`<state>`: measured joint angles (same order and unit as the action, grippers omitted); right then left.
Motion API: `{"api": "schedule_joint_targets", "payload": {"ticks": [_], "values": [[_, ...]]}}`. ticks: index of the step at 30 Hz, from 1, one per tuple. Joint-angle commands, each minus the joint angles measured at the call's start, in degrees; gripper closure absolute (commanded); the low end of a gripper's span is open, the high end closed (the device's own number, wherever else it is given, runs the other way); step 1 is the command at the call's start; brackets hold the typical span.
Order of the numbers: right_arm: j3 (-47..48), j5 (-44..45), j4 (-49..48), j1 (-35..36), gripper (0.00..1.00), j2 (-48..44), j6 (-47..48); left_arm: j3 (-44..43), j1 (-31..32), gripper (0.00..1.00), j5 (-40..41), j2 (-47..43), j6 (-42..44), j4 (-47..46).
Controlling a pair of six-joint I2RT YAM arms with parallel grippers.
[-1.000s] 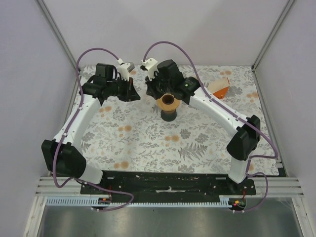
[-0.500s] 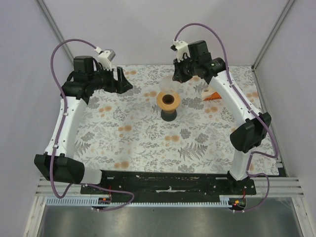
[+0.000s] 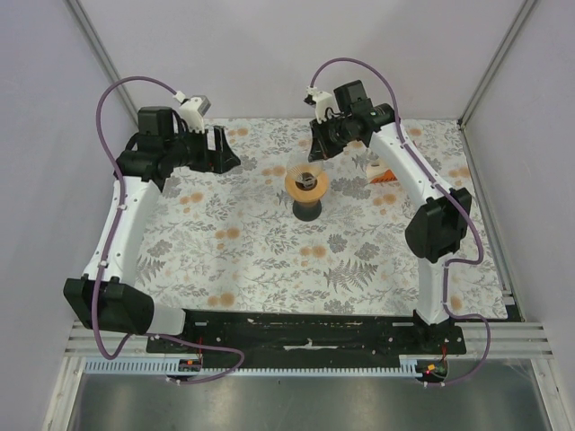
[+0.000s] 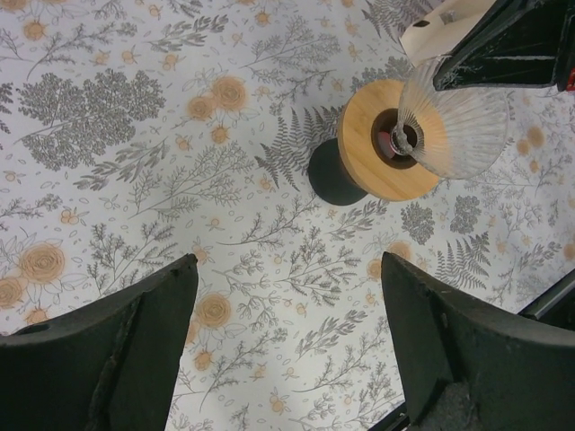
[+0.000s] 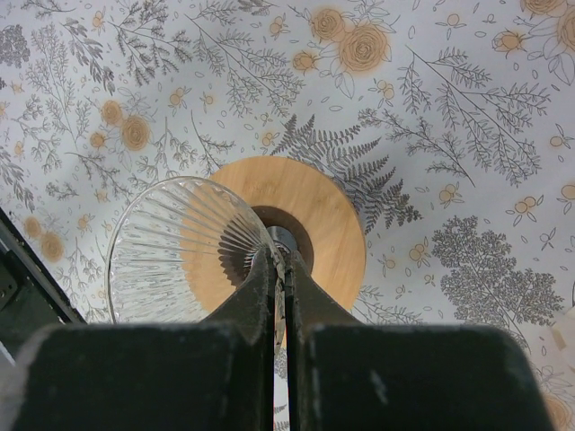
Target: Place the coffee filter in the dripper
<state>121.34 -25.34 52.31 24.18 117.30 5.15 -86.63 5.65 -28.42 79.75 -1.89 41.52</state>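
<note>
The dripper [image 3: 306, 184] is a round orange-brown wooden ring with a dark centre hole, also seen in the left wrist view [image 4: 377, 171] and the right wrist view [image 5: 337, 215]. It rests on a dark cup [image 4: 328, 177]. The coffee filter [image 5: 171, 251] is a translucent ribbed cone, tilted on its side over the dripper's left half [image 4: 454, 126], its tip at the centre hole. My right gripper [image 5: 280, 259] is shut on the filter's edge near the tip, just above the hole [image 3: 316, 154]. My left gripper [image 4: 287, 269] stands open over bare cloth, left of the dripper [image 3: 229, 154].
A flowered cloth [image 3: 269, 251] covers the table. An orange-and-white box [image 3: 384, 172] lies right of the dripper, behind the right arm. Grey walls and frame posts close in the back and both sides.
My left gripper has opened and pulled back to the left, away from the dripper. The right arm has come down and swung, and now holds the filter over the dripper from the back right.
</note>
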Motion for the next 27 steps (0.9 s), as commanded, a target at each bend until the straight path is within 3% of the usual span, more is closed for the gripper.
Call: {"api": "schedule_joint_targets", "payload": {"ticks": [1, 10, 15, 22, 24, 27], "values": [[1.97, -2.52, -1.51, -0.72, 1.0, 0.04, -0.14, 1.2, 0.15, 0.12, 0.74, -1.61, -2.68, -2.23], [-1.71, -3.66, -5.73, -1.24, 1.0, 0.48, 0.21, 4.28, 3.57, 0.23, 4.86, 0.4, -7.95, -7.41], [-7.6, -6.73, -10.12, -1.24, 1.0, -0.93, 0.83, 1.12, 11.65, 0.23, 5.93, 5.06, -9.09, -8.64], [-10.59, -6.47, -11.0, -1.25, 1.0, -1.54, 1.27, -4.77, 16.14, 0.25, 5.92, 15.34, -10.41, -9.62], [-11.3, -5.6, -11.01, -1.24, 1.0, -1.81, 1.44, -6.79, 16.85, 0.3, 5.75, 18.07, -10.76, -9.44], [-13.05, -4.8, -11.88, -1.16, 1.0, -2.51, 1.53, -9.34, 17.64, 0.51, 5.57, 21.32, -10.51, -9.35]]}}
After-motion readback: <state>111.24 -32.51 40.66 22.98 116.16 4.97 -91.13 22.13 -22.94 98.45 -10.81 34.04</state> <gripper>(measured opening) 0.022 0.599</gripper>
